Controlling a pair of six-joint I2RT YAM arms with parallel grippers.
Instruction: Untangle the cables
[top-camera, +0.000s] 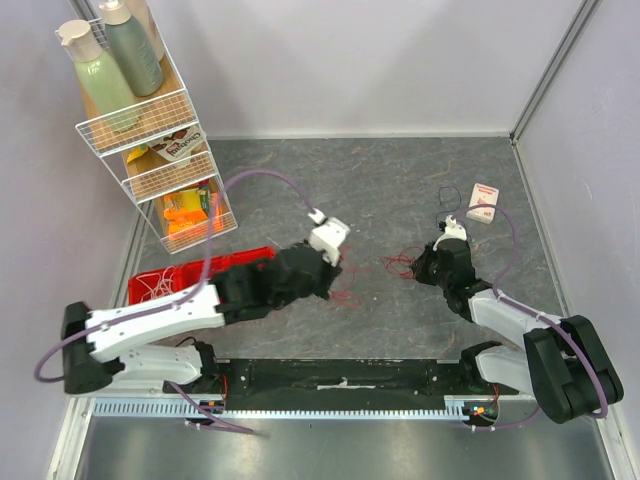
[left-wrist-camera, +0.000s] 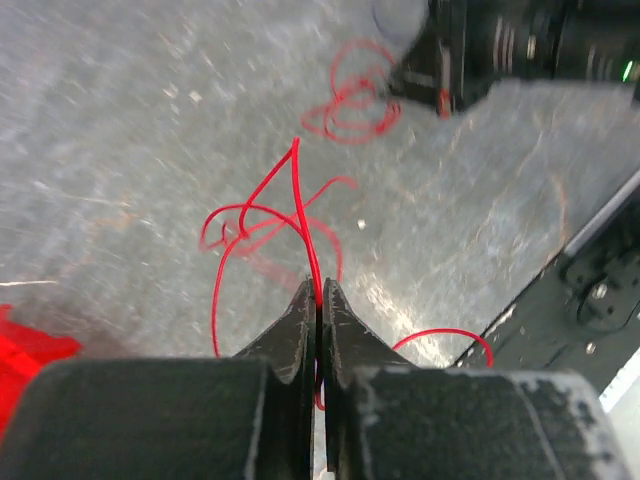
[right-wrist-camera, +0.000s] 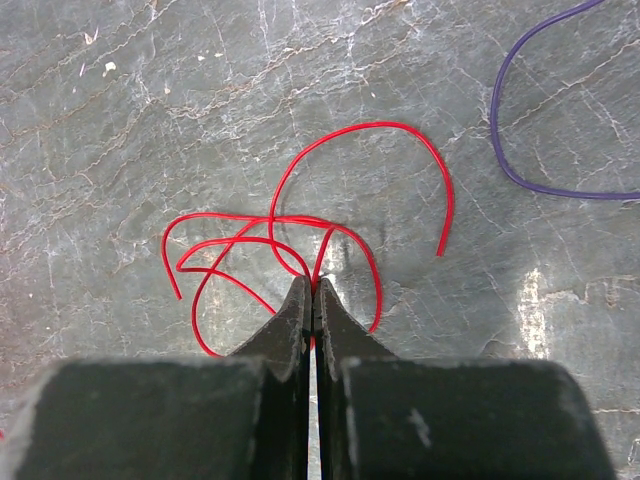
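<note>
red cables (left-wrist-camera: 300, 200) tight in left gripper (left-wrist-camera: 318, 292) and right gripper (right-wrist-camera: 312, 288), left raised, right low, both outstretched

This is a robotics lab test cell. Two robot arms (top-camera: 150, 325) (top-camera: 510, 320) are bolted to a metal rail (top-camera: 340, 405) at 6 o'clock. Plain pale walls (top-camera: 380, 60) box in a grey stone-patterned table (top-camera: 380, 180). The items look like staged props: a white wire rack (top-camera: 150, 130) at 10 o'clock holding bottles (top-camera: 100, 80) and snack packets, a red tray (top-camera: 165, 275) at 9 o'clock, a small carton (top-camera: 484, 203) at 2 o'clock, and thin red cables (top-camera: 400, 265) near the centre.
</note>
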